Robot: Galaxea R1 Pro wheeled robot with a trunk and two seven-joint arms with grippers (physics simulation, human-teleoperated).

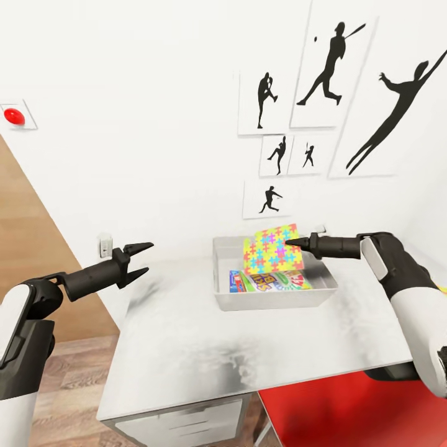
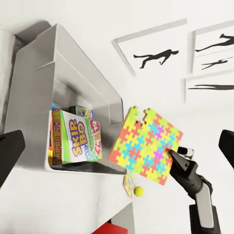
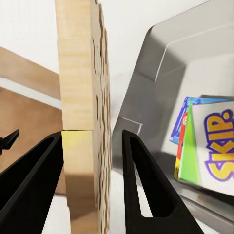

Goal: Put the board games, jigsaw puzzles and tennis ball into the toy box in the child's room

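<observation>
right gripper pinches jigsaw puzzle by its edge, held tilted over toy box on table, likely for dropping onto board games; left gripper open, empty

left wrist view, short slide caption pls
Right claw holds a jigsaw puzzle beside the toy box of board games.

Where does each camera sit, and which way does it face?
Head view: from the head, looking down at the table; both arms show, the right tool shut on the jigsaw puzzle.
Left wrist view: along the open left tool toward the toy box; the right arm shows.
Right wrist view: along its fingers, clamping the puzzle's edge.
All share the puzzle and the box.
</observation>
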